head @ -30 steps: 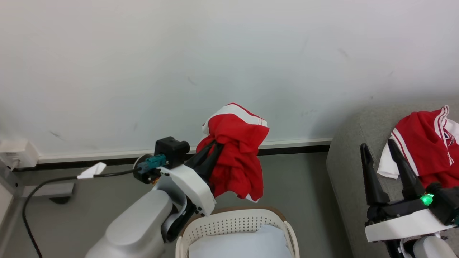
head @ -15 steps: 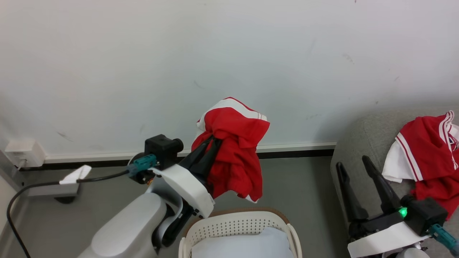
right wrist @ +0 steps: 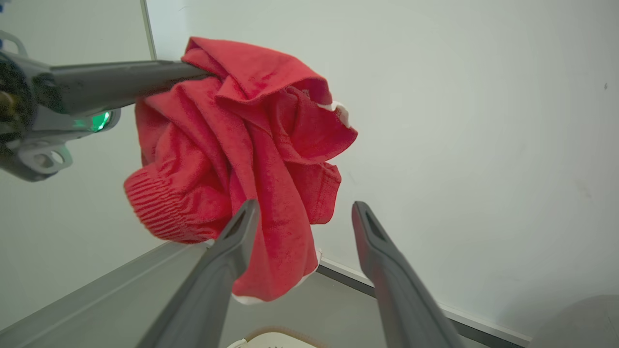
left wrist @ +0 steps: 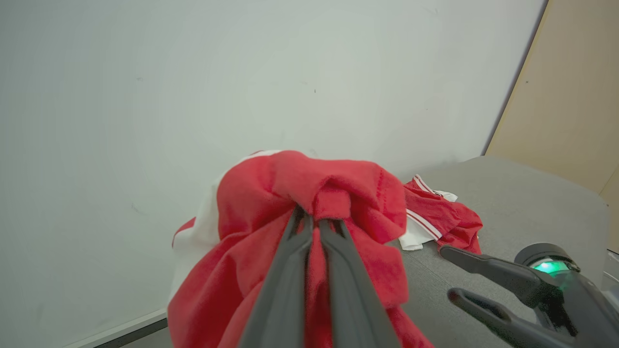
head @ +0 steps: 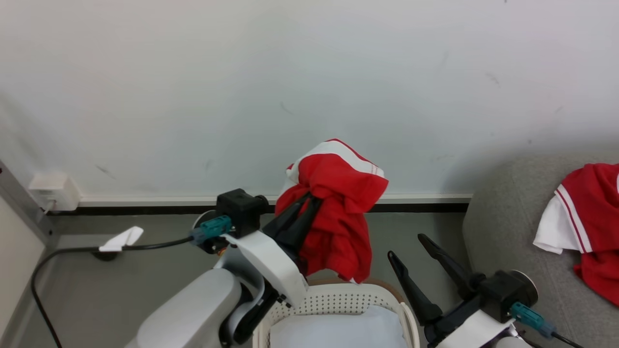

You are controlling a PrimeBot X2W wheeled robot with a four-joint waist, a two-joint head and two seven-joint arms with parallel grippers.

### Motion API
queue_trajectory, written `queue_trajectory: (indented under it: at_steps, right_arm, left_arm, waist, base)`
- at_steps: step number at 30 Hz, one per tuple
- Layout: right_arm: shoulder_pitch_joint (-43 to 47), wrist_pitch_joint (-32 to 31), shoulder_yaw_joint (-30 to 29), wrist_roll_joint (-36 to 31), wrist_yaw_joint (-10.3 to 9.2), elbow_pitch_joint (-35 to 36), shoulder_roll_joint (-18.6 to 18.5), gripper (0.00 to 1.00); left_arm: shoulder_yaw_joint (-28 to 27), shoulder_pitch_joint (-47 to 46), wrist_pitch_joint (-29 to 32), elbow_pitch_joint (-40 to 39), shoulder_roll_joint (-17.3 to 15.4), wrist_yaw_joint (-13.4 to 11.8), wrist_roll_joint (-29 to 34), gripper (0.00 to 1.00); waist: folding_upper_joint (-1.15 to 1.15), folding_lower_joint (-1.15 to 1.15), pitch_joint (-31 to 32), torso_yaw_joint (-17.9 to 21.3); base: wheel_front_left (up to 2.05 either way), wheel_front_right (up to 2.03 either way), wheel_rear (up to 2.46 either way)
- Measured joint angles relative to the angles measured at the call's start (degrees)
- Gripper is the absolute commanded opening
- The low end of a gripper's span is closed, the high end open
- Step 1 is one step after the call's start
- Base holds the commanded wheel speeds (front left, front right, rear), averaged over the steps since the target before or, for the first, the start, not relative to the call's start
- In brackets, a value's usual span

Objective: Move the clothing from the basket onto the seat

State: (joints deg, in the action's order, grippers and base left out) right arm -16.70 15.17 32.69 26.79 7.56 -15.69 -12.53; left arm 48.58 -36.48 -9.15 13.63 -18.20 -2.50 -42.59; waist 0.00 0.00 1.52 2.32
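Right fingers (head: 410, 282) now off sofa (head: 512, 227), over floor (head: 145, 285)

Matt cloth clothing (head: 338, 193), plastic basket (head: 338, 303)

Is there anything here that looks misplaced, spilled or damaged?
Nothing is spilled or damaged. The held jersey is only bunched untidily around the shut left gripper above the basket, and the second jersey lies crumpled on the seat.

Head view high and downward; both wrist views close on one shared red jersey (left wrist: 338, 183).
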Motion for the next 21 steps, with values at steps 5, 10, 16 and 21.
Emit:
queue_trajectory:
  at_steps: [5,10,16,21]
  right_arm:
    - [-3.5,0.0,3.19,1.63,0.0,-3.87,0.59,1.0]
    - [-5.88,0.0,5.79,2.8,0.0,-6.91,1.26,1.0]
    - [-8.21,0.0,9.43,4.7,0.0,-10.2,1.16,1.0]
    - [-10.27,0.0,13.19,6.22,0.0,-12.33,0.92,1.0]
  left_arm:
    - [1.21,0.05,0.33,-0.47,1.11,0.46,0.01,0.0]
    - [2.52,0.07,0.77,-0.58,2.0,1.03,0.01,0.0]
    - [4.79,0.1,1.81,-0.9,4.02,2.29,0.01,0.0]
    - [6.64,0.15,2.59,-0.91,5.33,3.22,0.01,0.0]
  waist:
    - [0.0,0.01,-0.03,-1.87]
    - [0.0,0.0,-0.01,-4.17]
    - [0.0,0.01,0.13,-7.13]
    - [0.0,0.0,0.35,-9.33]
  base:
    - [0.0,0.0,0.0]
    - [0.0,0.0,0.0]
    - [0.0,0.0,0.0]
    - [0.0,0.0,0.0]
